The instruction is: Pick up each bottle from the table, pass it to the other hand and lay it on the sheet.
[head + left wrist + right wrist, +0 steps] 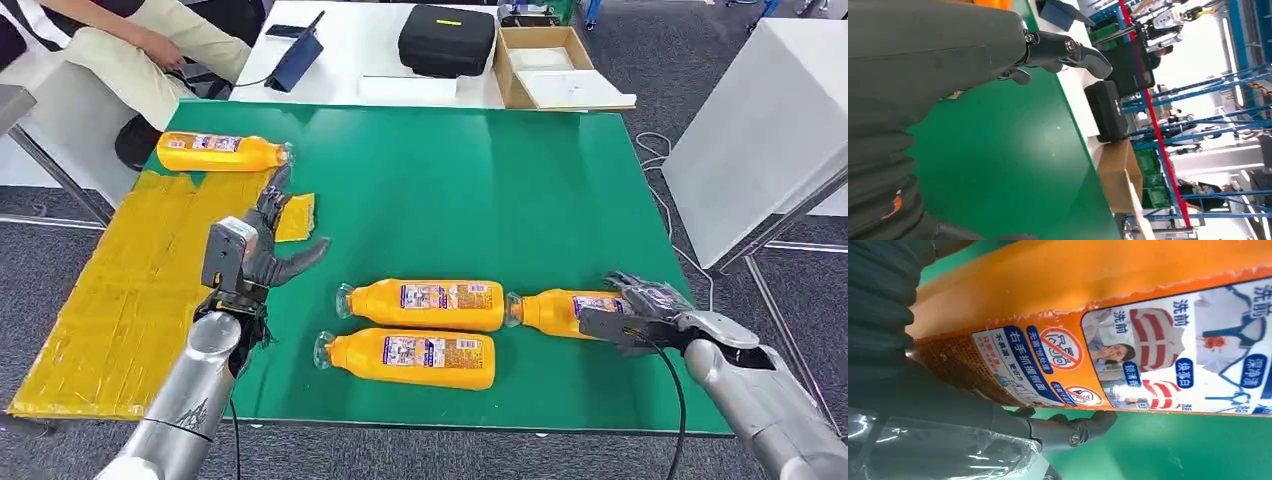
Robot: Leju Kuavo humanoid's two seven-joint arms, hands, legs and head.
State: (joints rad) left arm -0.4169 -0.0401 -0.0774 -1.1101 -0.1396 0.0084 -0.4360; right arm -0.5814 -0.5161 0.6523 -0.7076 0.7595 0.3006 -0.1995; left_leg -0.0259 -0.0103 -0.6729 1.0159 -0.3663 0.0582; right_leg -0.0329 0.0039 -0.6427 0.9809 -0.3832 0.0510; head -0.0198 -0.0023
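Pick-up step: right hand (640,312) apparently closed round orange plastic bottle (560,311); left hand (262,243) empty, fingers spread. Next: lift, hand over.

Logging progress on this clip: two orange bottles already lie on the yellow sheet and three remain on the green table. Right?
Not quite. The head view shows one orange bottle at the yellow sheet's far end. Three remain on the green table, as you said.
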